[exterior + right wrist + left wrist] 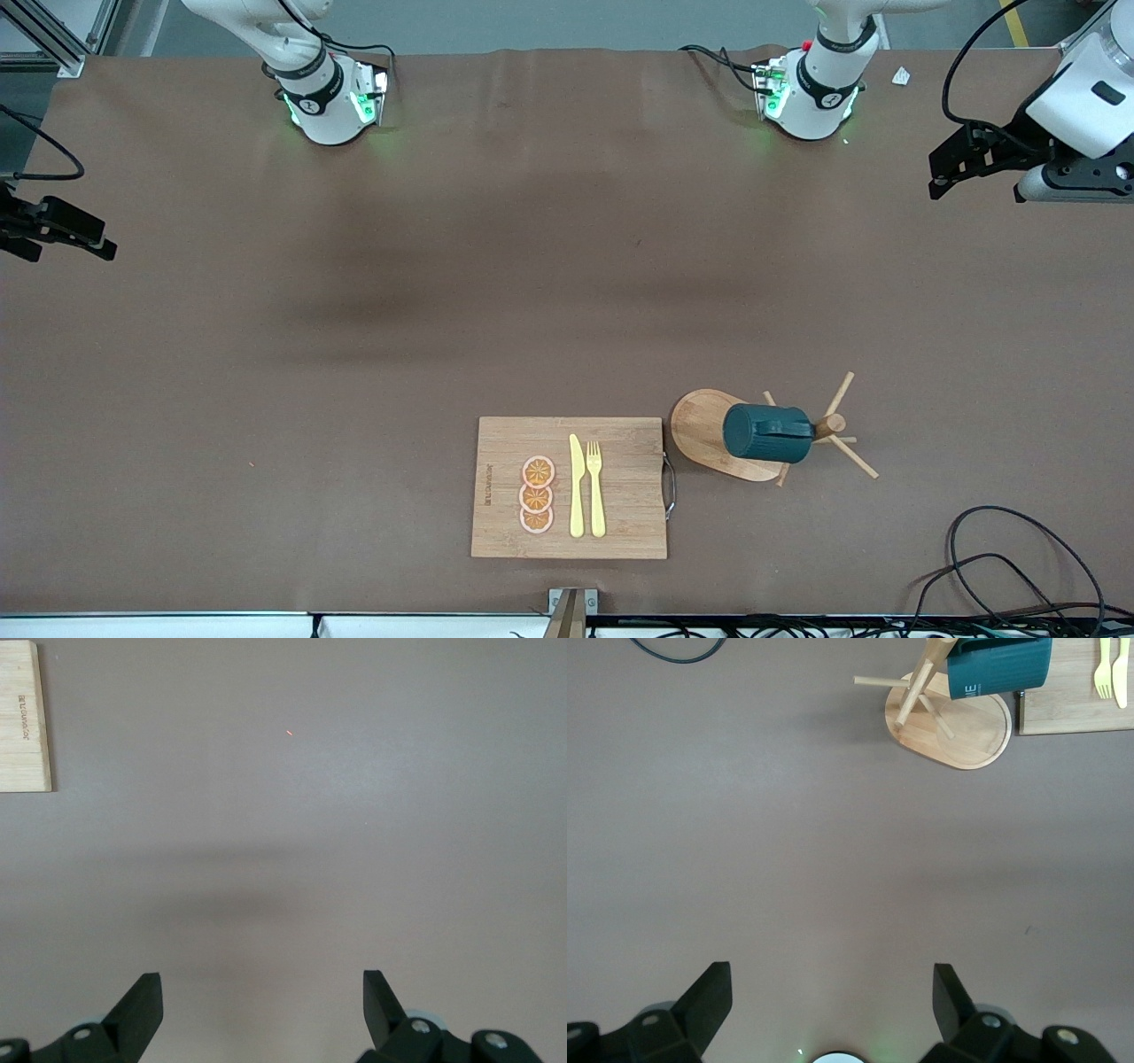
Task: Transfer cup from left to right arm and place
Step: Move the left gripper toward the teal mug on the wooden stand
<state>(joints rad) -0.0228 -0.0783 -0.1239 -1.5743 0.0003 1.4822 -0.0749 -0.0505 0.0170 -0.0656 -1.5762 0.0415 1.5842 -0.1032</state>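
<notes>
The dark teal ribbed cup (768, 433) hangs on its side on a peg of a wooden mug tree (704, 430), near the front camera toward the left arm's end of the table. It also shows in the left wrist view (999, 666) on the mug tree (950, 716). My left gripper (937, 177) is open and empty, up over the bare table at the left arm's end; its fingers (710, 997) frame only the mat. My right gripper (75, 244) is open and empty, up over the bare table at the right arm's end. Its wrist view shows its fingers (142, 1001) over bare mat.
A bamboo cutting board (620, 523) lies beside the mug tree, toward the right arm's end, with three orange slices (537, 494), a yellow knife (577, 486) and a yellow fork (595, 487). Black cables (1019, 567) lie at the front corner near the left arm's end.
</notes>
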